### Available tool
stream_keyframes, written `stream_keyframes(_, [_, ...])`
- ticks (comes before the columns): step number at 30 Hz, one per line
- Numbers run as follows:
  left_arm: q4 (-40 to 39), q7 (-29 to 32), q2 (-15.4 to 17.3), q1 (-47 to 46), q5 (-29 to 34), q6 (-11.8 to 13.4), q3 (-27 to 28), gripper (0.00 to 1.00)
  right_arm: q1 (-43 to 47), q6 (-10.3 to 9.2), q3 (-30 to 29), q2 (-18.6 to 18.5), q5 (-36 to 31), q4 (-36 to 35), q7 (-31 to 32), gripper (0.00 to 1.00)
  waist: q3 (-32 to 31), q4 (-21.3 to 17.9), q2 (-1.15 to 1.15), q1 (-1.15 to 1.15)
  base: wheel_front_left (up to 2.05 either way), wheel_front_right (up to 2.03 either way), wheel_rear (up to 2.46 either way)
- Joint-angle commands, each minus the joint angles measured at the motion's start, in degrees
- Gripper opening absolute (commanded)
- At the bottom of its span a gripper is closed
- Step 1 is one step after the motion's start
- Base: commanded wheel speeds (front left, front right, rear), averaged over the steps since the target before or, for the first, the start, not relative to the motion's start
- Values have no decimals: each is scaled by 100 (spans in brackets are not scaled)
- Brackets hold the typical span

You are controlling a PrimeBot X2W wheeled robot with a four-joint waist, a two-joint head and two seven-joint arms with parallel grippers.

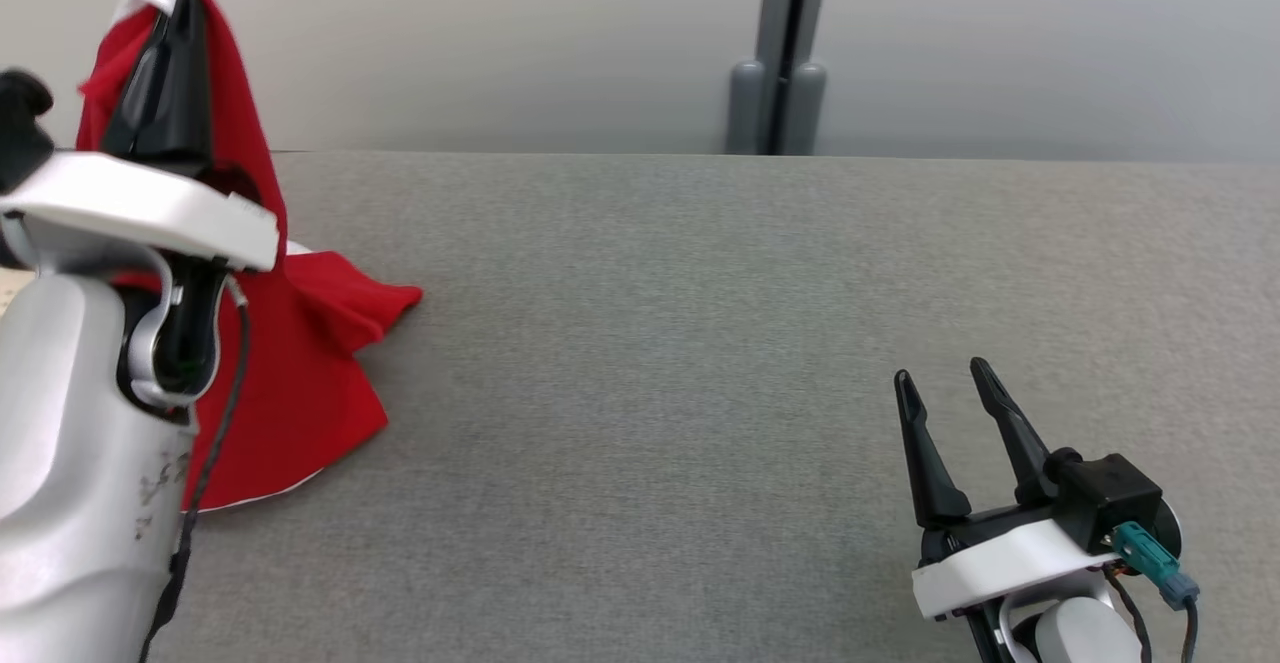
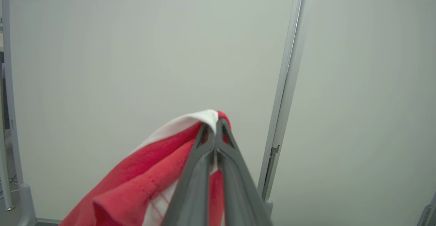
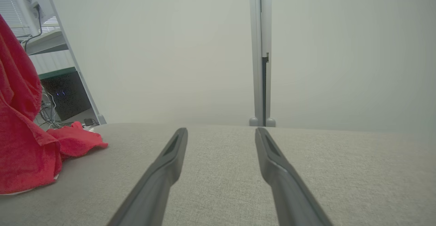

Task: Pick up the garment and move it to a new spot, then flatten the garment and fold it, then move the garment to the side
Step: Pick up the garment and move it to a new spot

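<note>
Garment (image 1: pixel 300 373) hangs from left end effector (image 1: pixel 186 1), apparently trailing onto table (image 1: pixel 700 393).

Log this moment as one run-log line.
step: pick-up | left gripper: shut on red garment, held high, lower part on grey table | right gripper: open, empty, apart from garment

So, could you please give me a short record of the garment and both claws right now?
garment: red with white trim, top lifted, lower part resting on the table
left claw: shut on the garment's top edge, raised above the table
right claw: open, holding nothing, low over the table, apart from the garment
fold: not yet done
</note>
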Motion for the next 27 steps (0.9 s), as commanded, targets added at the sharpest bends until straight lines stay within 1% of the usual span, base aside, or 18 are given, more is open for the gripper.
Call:
stream_keyframes(1, [-175,71,-80,-133,-48,97,-8,0,20,0,-24,-18,18,-7,-8,100,12,-216,0,0,0,0,0])
stream_keyframes(5, [-512,214,-304,-344,38,304,-158,0,-61,0,-50,-17,23,-28,-8,100,74,-533,0,0,0,0,0])
stream_keyframes(9, [-590,134,-659,-589,96,512,-280,0,-114,0,-100,-18,50,-59,-8,100,103,-855,0,0,0,0,0])
stream_keyframes(14, [-436,-80,-1135,-842,152,764,-424,0,-152,0,-113,-18,69,-92,-8,100,169,-1215,0,0,0,0,0])
stream_keyframes(17, [-245,-323,-1349,-911,302,935,-603,0,-179,0,-93,-16,93,-112,-8,100,235,-1420,0,0,0,0,0])
stream_keyframes(21, [168,-557,-1535,-743,386,1102,-1085,0,-248,0,-35,-16,147,-134,-8,100,368,-1669,0,0,0,0,0])
stream_keyframes(23, [458,-619,-1573,-582,353,1112,-1484,0,-275,0,3,-14,166,-142,-8,100,445,-1772,0,0,0,0,0])
stream_keyframes(24, [543,-646,-1585,-506,220,1133,-1722,0,-290,0,16,-16,173,-153,-8,100,484,-1821,0,0,0,0,0])
stream_keyframes(25, [543,-646,-1585,-506,220,1133,-1722,0,-290,0,16,-16,173,-153,-8,100,484,-1821,0,0,0,0,0])
stream_keyframes(27, [609,-698,-1603,-355,-138,1187,-2274,0,-331,0,37,-17,195,-164,-8,100,564,-1916,0,0,0,0,0])
